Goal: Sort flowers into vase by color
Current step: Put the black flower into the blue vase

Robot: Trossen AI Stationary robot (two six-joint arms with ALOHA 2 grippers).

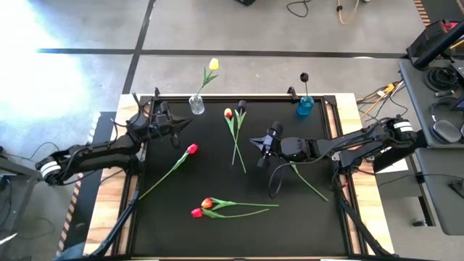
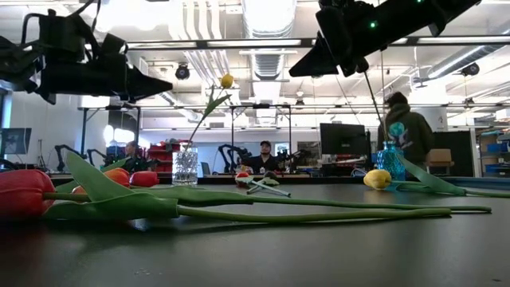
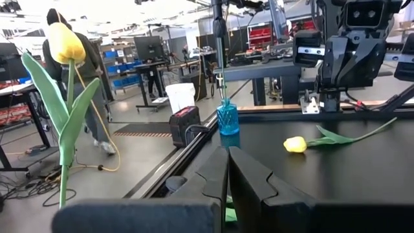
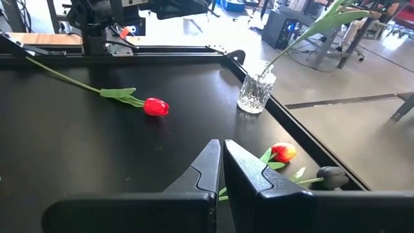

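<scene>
Hovering above the black mat (image 1: 239, 232), my right claw (image 1: 255, 143) hangs near the table's middle with its two fingers (image 4: 207, 169) pressed together on nothing, its tip toward a pair of tulips just beside it: one yellow-orange head (image 1: 228, 113) and one dark head (image 1: 241, 106) lying side by side, their stems running down the mat and crossing near the ends. My left claw (image 1: 176, 135) hangs over the far left part of the mat, its fingers (image 3: 226, 176) likewise pressed together and empty, just beside the clear glass vase (image 1: 196, 106) at the far edge. That vase holds one yellow tulip (image 1: 213, 64), leaning out past the table edge. A blue vase (image 1: 304, 106) stands at the far edge toward my right arm and holds one dark tulip (image 1: 304, 76), upright on a thin stem. Loose on the mat, I count five heads in the overhead view: the pair already named, one red tulip (image 1: 192, 149) lying alone to the left of centre with its stem slanting toward the near left corner, and two more near the front edge, an orange-red one (image 1: 207, 203) and a red one (image 1: 196, 212), touching or nearly so, stems pointing right. A sixth stem (image 1: 310, 183) runs out from under my right arm; its yellow head (image 3: 295, 144) shows only in the left wrist view and the low view, resting on the mat below that arm. People show in the room beyond the table.
</scene>
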